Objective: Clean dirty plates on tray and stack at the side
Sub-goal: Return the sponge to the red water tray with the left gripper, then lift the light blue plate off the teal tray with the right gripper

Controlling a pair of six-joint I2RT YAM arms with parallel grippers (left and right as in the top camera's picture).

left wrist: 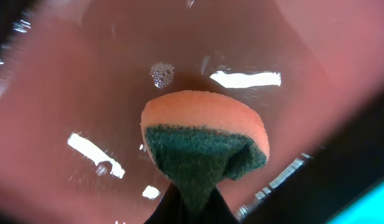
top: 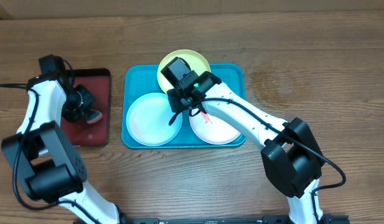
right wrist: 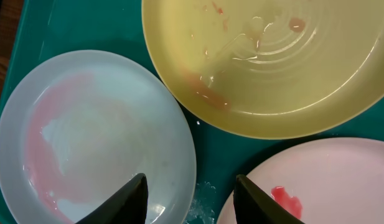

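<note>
Wood-grain table [top: 316, 43] fills nearly the whole overhead view, brown planks running side to side, with a darker blotch [top: 272, 81] in the grain right of the teal tray [top: 134, 78]. Of the room only a paler band along the table's far edge shows.

The teal tray lies at mid-table and holds all three dirty plates. The yellow-green plate [top: 203, 61] sits at the far side, overhanging the rim. The light blue plate [top: 153, 119] is near left and the white plate [top: 218, 133] near right. In the right wrist view the yellow-green one carries orange-red smears, the light blue one a pink film along its left side, and the white one a red blot. Water beads [right wrist: 201, 198] lie on the teal floor between them.

The right gripper [right wrist: 192, 202] hangs over the gap between the plates, its fingers spread with nothing between them.

Left of the teal tray lies a dark red tray [top: 103, 87], wet, with light glints and a small cluster of bubbles [left wrist: 162, 74]. The left gripper [left wrist: 192, 211] is over it, pressed together on a sponge [left wrist: 204, 130], pinching the green scouring side, the orange foam turned toward the red surface.
</note>
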